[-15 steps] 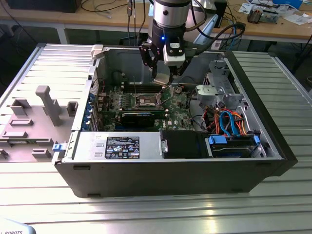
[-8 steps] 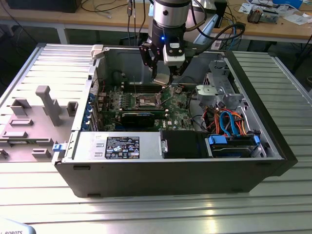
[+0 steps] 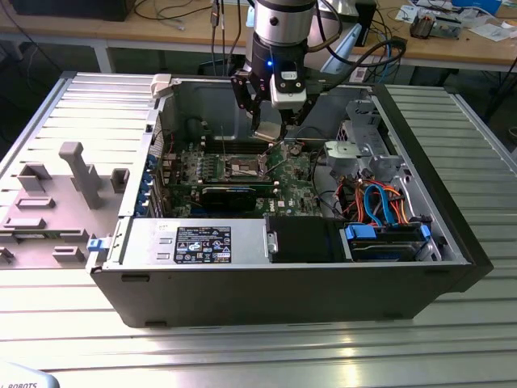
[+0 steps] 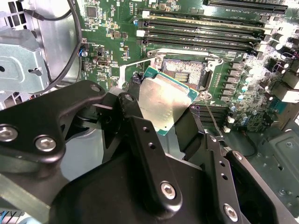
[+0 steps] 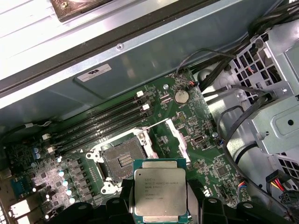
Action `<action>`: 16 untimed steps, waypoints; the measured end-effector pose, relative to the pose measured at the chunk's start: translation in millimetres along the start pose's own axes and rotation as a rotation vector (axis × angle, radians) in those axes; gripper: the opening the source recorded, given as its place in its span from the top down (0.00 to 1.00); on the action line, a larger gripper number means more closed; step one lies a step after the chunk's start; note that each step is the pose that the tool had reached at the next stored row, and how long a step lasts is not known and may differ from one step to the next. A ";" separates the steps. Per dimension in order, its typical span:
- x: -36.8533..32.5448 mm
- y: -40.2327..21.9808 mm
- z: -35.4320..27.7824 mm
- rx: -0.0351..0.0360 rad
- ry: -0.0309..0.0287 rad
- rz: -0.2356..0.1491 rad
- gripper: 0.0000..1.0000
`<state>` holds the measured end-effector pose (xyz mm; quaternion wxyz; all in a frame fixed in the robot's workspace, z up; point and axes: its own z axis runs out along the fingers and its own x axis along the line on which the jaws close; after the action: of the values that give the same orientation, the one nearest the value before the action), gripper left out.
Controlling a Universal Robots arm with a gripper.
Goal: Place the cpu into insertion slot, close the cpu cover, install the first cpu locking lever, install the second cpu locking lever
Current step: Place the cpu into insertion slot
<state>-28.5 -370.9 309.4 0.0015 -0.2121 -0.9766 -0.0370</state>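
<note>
While gripping the cpu [image 5: 161,191] flat in the claw [image 5: 162,207], hovers above the board [image 5: 210,163]. Notes the insertion slot [image 5: 122,161] just beyond, toward the memory slots [image 5: 98,123], uncovered.

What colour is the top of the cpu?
Silvery-grey metal with a green rim; the cpu shows best in the first wrist view.
</note>
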 end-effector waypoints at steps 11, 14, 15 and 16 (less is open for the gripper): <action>0.0 0.0 0.5 -0.0003 -0.0008 0.011 0.46; 0.0 -0.1 0.6 -0.0003 -0.0010 0.014 0.46; 0.0 0.0 0.6 -0.0003 -0.0010 0.015 0.46; 0.0 0.0 0.6 -0.0003 -0.0011 0.015 0.46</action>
<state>-28.5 -370.9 308.8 0.0013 -0.2194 -0.9749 -0.0371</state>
